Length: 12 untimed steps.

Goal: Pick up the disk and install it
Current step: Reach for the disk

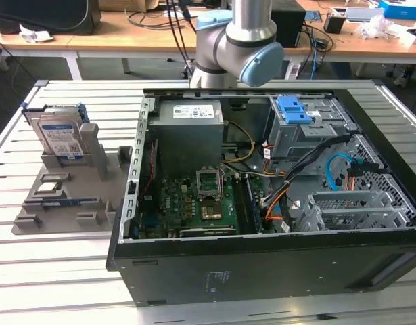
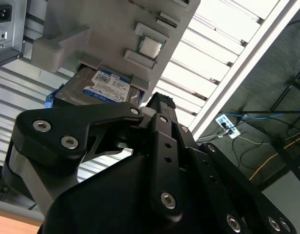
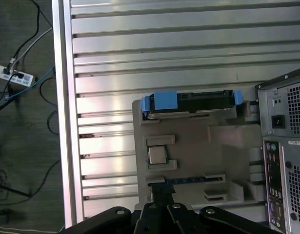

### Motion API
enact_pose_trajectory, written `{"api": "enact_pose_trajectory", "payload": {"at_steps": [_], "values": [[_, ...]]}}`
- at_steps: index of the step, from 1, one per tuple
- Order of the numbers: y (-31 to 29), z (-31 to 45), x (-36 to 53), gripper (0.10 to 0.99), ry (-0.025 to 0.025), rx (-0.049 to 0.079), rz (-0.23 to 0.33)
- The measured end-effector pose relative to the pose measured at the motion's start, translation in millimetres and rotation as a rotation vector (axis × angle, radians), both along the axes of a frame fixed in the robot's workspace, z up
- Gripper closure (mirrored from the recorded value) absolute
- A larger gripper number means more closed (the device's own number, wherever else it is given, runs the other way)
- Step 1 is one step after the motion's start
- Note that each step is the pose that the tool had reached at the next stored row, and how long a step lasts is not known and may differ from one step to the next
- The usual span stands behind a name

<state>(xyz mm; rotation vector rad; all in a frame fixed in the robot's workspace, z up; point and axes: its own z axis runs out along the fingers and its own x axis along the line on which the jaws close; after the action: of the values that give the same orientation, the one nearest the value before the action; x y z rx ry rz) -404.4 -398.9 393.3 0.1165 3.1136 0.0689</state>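
The disk [image 1: 59, 132] stands on edge in a slot at the far end of a grey holder [image 1: 93, 196], at the exterior view's left. It is silver with a white-and-blue label and blue side rails. In the first wrist view the disk [image 3: 191, 102] is seen edge-on, and in the second wrist view the disk [image 2: 103, 87] has its label facing the camera. My black gripper [image 2: 159, 102] hangs over the holder, apart from the disk, fingers together and holding nothing. In the first wrist view the gripper [image 3: 159, 187] is over the holder's opposite end.
An open computer case [image 1: 262, 264] lies beside the holder, with a grey power supply [image 1: 189, 122] and a drive bay with a blue latch [image 1: 293, 108]. The holder [image 3: 189, 146] also carries a square chip [image 3: 157, 155]. Slatted metal tabletop [image 3: 164, 53] surrounds them; cables lie on the floor.
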Motion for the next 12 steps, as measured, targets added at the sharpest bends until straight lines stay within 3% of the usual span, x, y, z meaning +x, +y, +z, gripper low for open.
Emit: {"api": "enact_pose_trajectory", "payload": {"at_steps": [4,6,12], "values": [[2.2,0.0,-5.2,0.980,0.0001,0.000,0.000],[6.8,0.1,-5.2,0.980,0.0001,-0.002,0.000],[30.2,0.0,-5.2,0.980,0.0000,-0.027,0.000]]}}
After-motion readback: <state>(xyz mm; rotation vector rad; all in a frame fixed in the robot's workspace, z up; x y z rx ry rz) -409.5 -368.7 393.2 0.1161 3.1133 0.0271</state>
